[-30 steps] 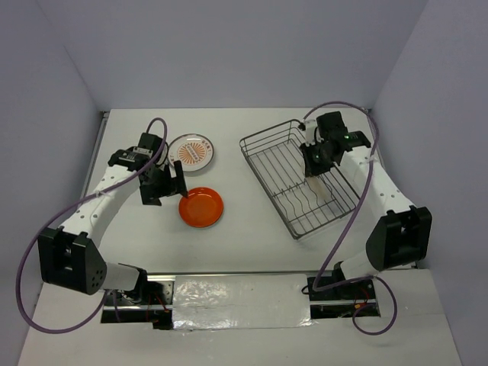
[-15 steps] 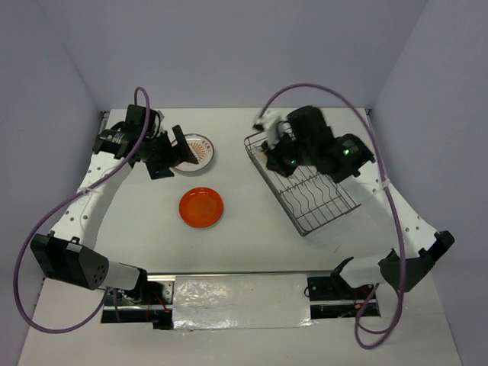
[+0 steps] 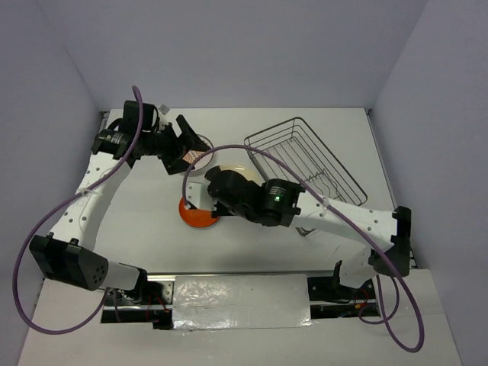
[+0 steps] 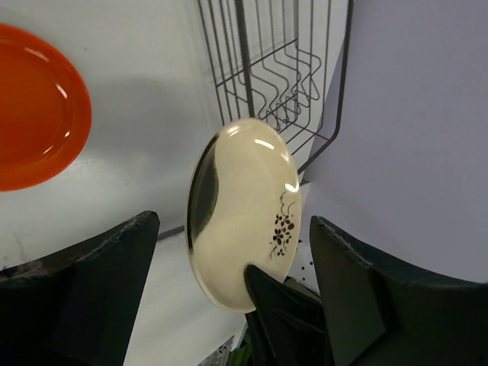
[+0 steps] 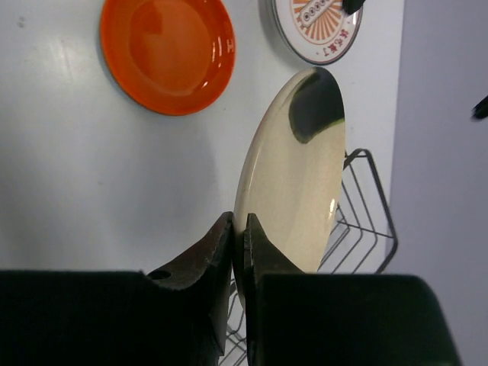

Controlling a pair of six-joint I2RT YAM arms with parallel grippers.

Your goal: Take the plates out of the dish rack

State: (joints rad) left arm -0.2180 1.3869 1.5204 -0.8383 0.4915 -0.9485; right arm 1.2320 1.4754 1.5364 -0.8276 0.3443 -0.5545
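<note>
My right gripper (image 5: 242,223) is shut on the rim of a cream-tan plate (image 5: 293,175) with a dark smudge and holds it on edge above the table. From the top, the right gripper (image 3: 221,185) and the cream plate (image 3: 236,172) hang just beyond the plain orange plate (image 3: 195,216). My left gripper (image 3: 187,146) is open above the orange sunburst plate (image 3: 200,158). In the left wrist view the left gripper (image 4: 232,223) is empty; the cream plate (image 4: 244,206) shows beyond its fingers. The dish rack (image 3: 305,156) stands at the right with no plate showing in it.
The orange plate (image 5: 168,53) and the sunburst plate (image 5: 316,27) lie flat left of the rack (image 5: 358,221). My right arm (image 3: 328,213) stretches across the middle of the table in front of the rack. Grey walls close the sides and back.
My right arm has swung from the rack to the left, carrying the cream plate over towards the orange plate. My left gripper has pulled back from the orange plate to above the sunburst plate.
</note>
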